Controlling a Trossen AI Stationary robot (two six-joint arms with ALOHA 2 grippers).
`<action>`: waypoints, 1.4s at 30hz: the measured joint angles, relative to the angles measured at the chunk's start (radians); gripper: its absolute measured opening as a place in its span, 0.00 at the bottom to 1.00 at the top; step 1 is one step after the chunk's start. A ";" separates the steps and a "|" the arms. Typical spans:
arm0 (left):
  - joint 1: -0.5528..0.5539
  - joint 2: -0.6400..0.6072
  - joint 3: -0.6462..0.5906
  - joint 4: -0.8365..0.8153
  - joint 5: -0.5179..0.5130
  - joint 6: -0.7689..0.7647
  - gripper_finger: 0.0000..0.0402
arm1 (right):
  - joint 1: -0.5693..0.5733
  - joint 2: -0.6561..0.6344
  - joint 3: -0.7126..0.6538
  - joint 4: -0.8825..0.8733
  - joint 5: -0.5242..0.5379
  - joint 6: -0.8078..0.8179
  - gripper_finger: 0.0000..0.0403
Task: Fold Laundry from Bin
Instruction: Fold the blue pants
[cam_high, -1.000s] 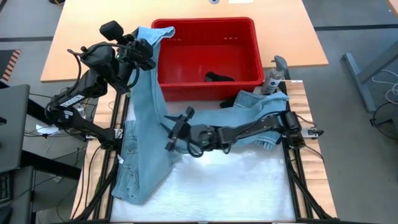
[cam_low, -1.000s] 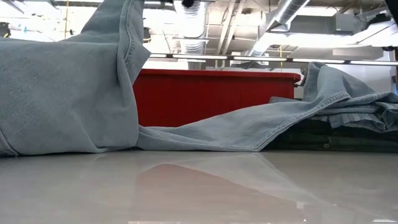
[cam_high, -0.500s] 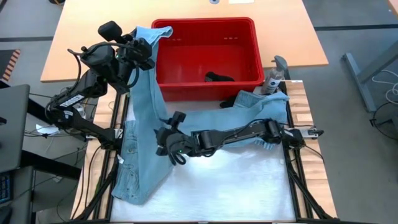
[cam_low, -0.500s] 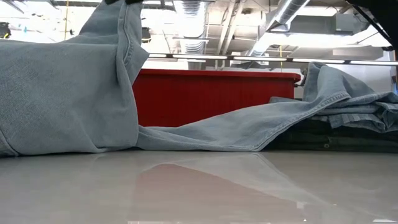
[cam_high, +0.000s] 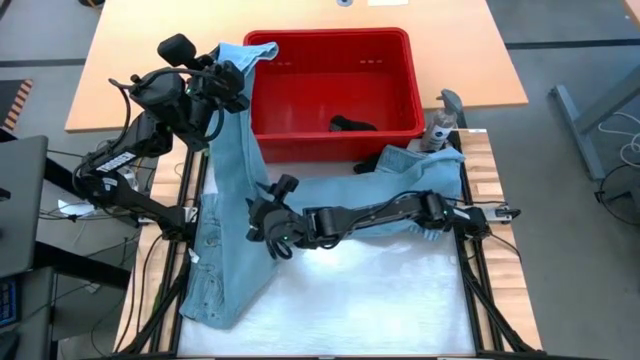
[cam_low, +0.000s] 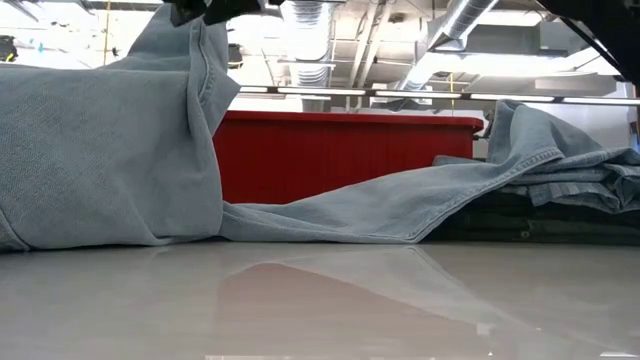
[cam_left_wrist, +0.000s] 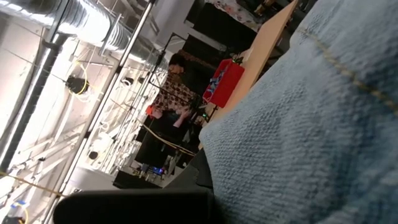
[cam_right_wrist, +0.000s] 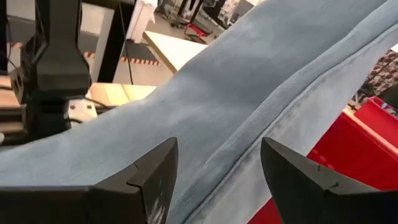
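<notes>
A pair of light blue denim jeans (cam_high: 228, 230) hangs from my left gripper (cam_high: 226, 88), which is shut on them high beside the red bin's (cam_high: 400, 60) left wall. Their lower end lies spread on the table (cam_low: 90, 170). Another part (cam_low: 400, 205) runs along the table to the right, onto a pile of folded dark pieces (cam_low: 530, 215). My right gripper (cam_high: 262, 218) reaches in from the right and stands open at the hanging denim's edge. Its fingers stand on either side of a seam (cam_right_wrist: 249, 146), and I cannot tell whether they touch it. A dark garment (cam_high: 352, 124) lies in the bin. My left gripper holds the jeans near their upper end (cam_high: 238, 100), coming level from the table's left side. Cloth fills the right part of its wrist view (cam_left_wrist: 311, 124) and a black finger shows at the bottom. A short end (cam_high: 255, 52) lies over the bin's corner, and the rest hangs down to the table.
The bin stands at the far middle of the table. A small grey object (cam_high: 438, 128) stands by its near right corner. The white tabletop (cam_high: 370, 300) lies open in front of my right arm. A person (cam_left_wrist: 171, 93) shows far off in the room.
My right gripper has gone toward the table's left edge, up to the hanging denim, and has rolled about its own line. The jeans and my left gripper have stayed where they were.
</notes>
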 joint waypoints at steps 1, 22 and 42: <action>0.000 0.000 0.000 0.000 0.000 0.000 0.00 | 0.000 0.008 0.000 0.006 0.002 0.001 0.63; -0.117 -0.045 0.000 -0.002 -0.031 0.048 0.00 | 0.022 0.000 0.001 -0.020 0.314 -0.225 0.06; -0.390 -0.126 0.001 0.000 -0.088 -0.072 0.00 | -0.041 -0.184 0.003 -0.329 -0.041 0.111 0.04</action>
